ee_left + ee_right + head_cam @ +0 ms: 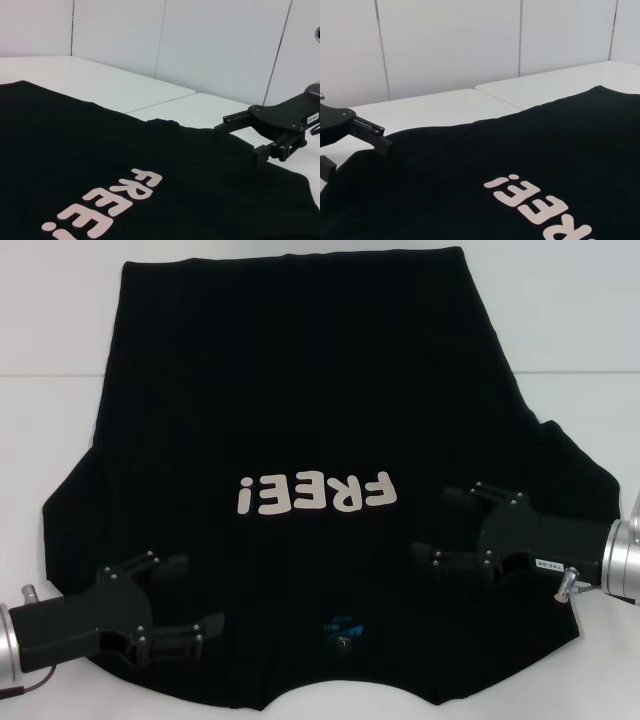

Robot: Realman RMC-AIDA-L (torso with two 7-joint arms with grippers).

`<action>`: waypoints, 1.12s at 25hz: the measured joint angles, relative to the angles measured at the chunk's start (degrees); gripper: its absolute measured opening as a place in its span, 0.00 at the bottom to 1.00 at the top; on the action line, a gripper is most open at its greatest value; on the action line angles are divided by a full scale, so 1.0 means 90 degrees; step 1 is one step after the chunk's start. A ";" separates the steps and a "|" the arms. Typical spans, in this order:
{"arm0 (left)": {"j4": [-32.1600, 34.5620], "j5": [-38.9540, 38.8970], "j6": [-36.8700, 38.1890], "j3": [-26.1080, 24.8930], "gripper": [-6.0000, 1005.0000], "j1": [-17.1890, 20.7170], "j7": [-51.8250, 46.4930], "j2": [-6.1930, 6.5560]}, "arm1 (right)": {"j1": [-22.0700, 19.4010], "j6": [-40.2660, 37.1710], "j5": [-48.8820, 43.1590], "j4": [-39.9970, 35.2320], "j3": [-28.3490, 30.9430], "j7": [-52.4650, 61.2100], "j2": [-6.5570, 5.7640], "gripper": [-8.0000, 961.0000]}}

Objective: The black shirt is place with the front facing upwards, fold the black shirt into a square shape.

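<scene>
Lying flat and front-up on the white tabletop [580,300], the large black cloth T-shirt [300,390] has its collar toward the robot and its hem at the far side. Its white "FREE!" lettering [317,494] reads upside down in the head view, and a small blue neck label [343,625] sits near the collar. The left tool [196,596] is over the shirt's near left part, by the shoulder, its two black fingers spread apart with nothing between them. The right tool [443,524] is over the near right part, beside the sleeve, fingers likewise parted and gripping nothing. Whether either tool's fingertips actually touch the cloth is hard to judge, black against black. The wrist views show the shirt smooth across the chest.
</scene>
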 joint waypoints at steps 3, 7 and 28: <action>0.0000 -0.0006 -0.0002 0.0000 0.95 0.0000 -0.0013 -0.0002 | 0.0000 0.0000 0.0000 0.0000 0.0010 -0.0002 0.0000 0.98; -0.0001 -0.0054 0.0022 -0.0073 0.95 -0.0011 -0.0434 0.0015 | -0.0001 -0.0007 0.0000 0.0000 0.0040 -0.0004 0.0000 0.98; 0.0018 0.0601 0.0313 -0.0437 0.92 -0.0651 -0.7202 0.1555 | -0.0013 -0.0016 0.0000 0.0088 0.0012 0.0054 -0.0008 0.98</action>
